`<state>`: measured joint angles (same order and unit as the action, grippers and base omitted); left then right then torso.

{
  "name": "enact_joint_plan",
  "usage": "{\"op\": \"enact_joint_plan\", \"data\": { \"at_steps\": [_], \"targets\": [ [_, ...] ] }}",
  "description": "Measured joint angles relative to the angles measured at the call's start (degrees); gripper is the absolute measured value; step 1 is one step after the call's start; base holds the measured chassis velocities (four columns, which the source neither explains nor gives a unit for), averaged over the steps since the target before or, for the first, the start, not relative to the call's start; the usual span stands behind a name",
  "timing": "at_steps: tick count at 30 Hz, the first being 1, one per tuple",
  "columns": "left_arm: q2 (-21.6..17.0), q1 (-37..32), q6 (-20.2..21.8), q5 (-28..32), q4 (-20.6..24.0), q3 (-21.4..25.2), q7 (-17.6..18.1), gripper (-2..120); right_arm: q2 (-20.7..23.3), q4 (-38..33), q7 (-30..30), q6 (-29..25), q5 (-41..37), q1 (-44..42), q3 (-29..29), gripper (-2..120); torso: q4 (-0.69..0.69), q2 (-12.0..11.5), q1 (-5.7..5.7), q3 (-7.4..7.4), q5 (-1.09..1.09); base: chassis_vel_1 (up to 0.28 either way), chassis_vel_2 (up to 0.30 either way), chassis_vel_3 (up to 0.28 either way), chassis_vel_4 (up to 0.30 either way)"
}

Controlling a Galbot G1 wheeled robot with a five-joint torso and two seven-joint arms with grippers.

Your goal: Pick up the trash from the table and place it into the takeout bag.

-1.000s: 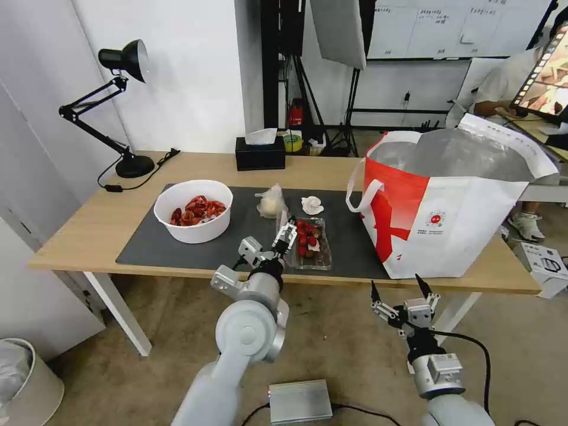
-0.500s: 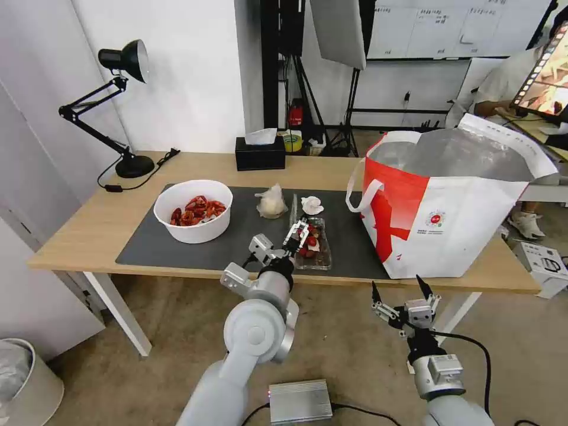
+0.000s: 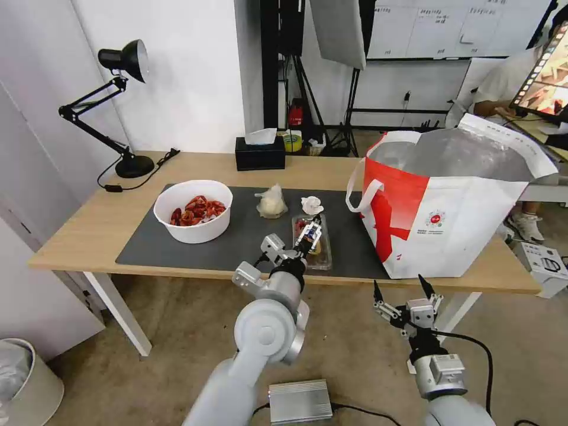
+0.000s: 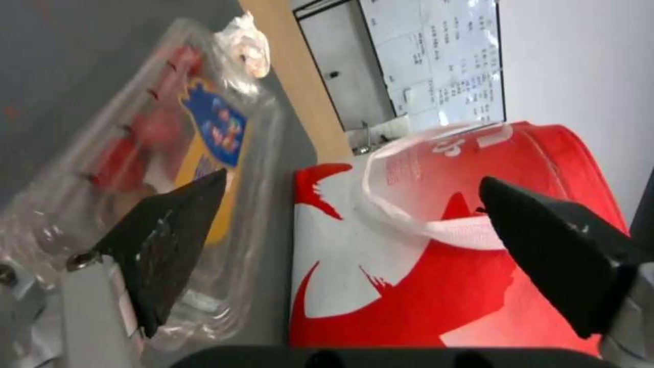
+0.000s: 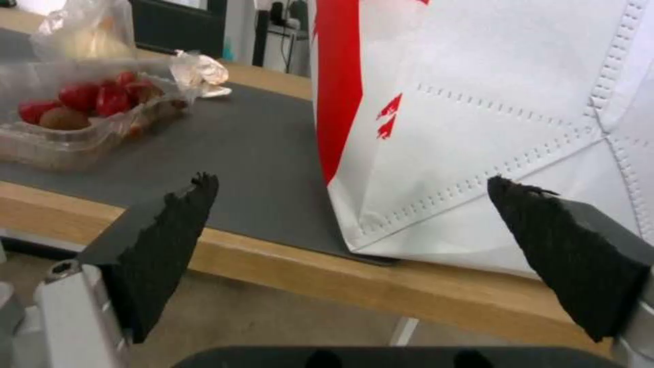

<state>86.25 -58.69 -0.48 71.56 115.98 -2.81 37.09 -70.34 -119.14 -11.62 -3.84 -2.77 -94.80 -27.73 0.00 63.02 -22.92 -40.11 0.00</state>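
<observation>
on the table's [image 3: 89,228] dark mat, the clamshell tray [image 3: 312,251] lies lengthwise just under the left gripper [image 3: 310,232], spread wide and empty, farther back than the low right gripper [image 3: 401,288].

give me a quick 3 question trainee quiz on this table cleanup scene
1. True or false: the left gripper has its fingers open over the clear plastic clamshell tray with red bits.
2. Which item lies nearest the large white-and-red takeout bag? A) white round bowl of red shells B) crumpled white tissue C) small knotted clear bag
3. Fill in: the right gripper hangs open just off the front edge of the light-wood ____.

Key: 1 true; 2 B; 3 table
</observation>
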Motion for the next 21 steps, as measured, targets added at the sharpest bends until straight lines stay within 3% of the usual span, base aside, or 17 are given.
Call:
{"op": "enact_joint_plan", "data": {
  "at_steps": [8, 11, 15, 21],
  "targets": [
    [-0.73, 0.61, 1.5, -2.39, -0.89, -1.28, -0.07, 100, -0.16, -0.05, -0.13, 0.0, -0.02, -0.12, -0.01, 100, 0.0, 0.0, 0.0, 0.0, 0.0, 0.0, 0.0, 0.0, 0.0],
    [-2.69, 1.47, 1.42, -2.01, -0.98, -2.3, -1.54, 87, -0.06, -0.17, -0.15, 0.0, -0.02, -0.23, -0.01, 100, 0.01, 0.0, 0.0, 0.0, -0.01, 0.0, 0.0, 0.0, 0.0],
    [-4.8, 2.4, 1.4, -2.83, -1.21, -3.47, -2.97, 79, 0.08, -0.29, -0.16, -0.01, -0.02, -0.28, -0.09, 100, 0.0, 0.0, 0.0, 0.0, 0.0, 0.0, 0.0, 0.0, 0.0],
    [-10.93, 5.51, 3.97, -5.46, -2.3, -5.15, -4.77, 54, 0.42, -0.54, -0.22, 0.0, -0.12, -0.37, -0.22, 100, 0.01, 0.0, 0.0, 0.0, -0.01, 0.0, 0.0, 0.0, 0.0]
  ]
}}
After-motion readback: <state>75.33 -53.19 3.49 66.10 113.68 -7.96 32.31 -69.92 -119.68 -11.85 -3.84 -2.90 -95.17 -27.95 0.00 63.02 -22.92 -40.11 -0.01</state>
